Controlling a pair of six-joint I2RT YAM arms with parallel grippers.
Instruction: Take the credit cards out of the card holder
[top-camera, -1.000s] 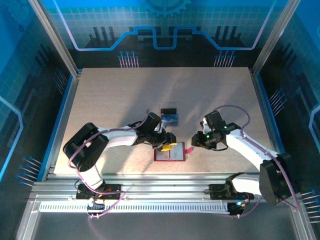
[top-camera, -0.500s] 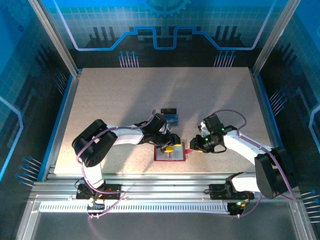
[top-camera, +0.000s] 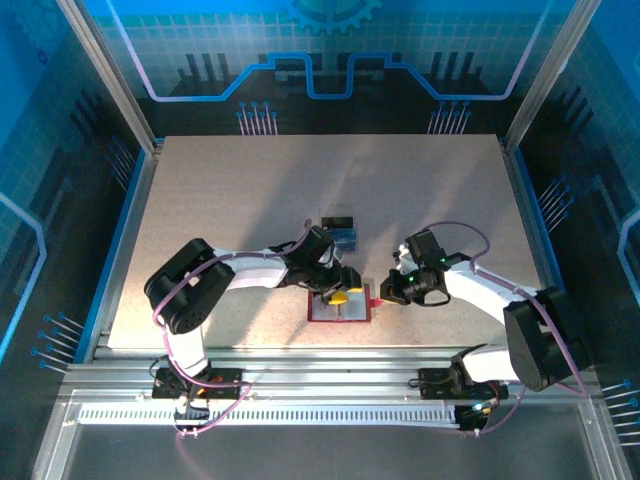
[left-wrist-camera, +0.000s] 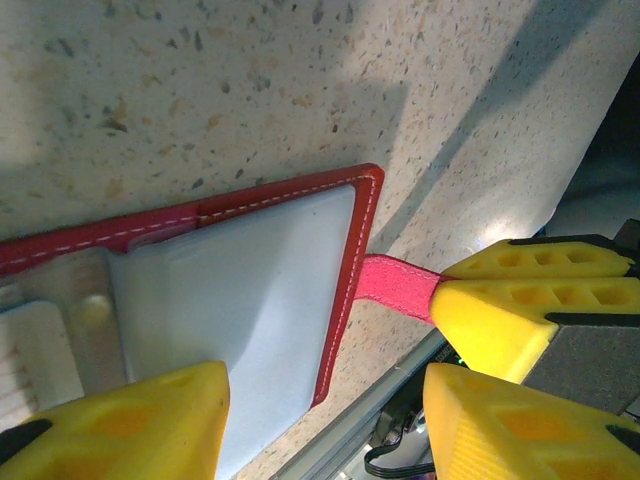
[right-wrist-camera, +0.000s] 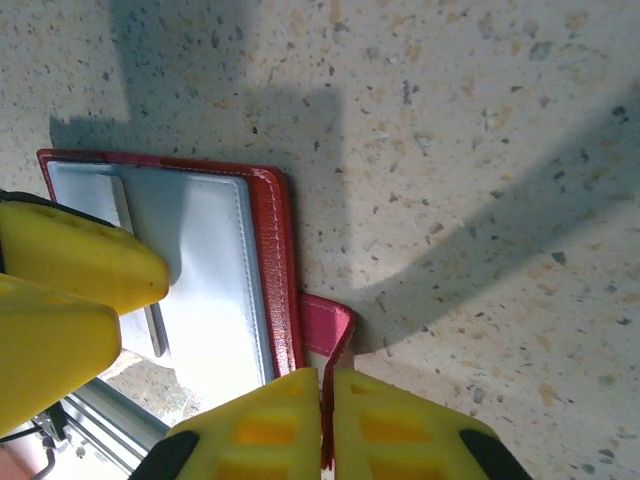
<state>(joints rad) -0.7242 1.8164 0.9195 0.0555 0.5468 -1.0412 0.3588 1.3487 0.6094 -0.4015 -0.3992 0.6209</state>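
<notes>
The speckled beige surface (top-camera: 250, 200) carries the red card holder (top-camera: 340, 308), lying open near its front edge between the two arms, its pale grey inner pockets facing up. The left pincer (top-camera: 338, 288) hangs over the holder with its yellow fingers (left-wrist-camera: 110, 420) spread apart, grasping nothing; whether they touch the pockets I cannot tell. The right pincer (right-wrist-camera: 325, 420) sits just beside the holder's right edge, clenched on the little red tab (right-wrist-camera: 325, 330) that sticks out from it. Beyond the holder, a blue card (top-camera: 343, 239) and a black card (top-camera: 337, 220) lie flat on the surface, close together.
</notes>
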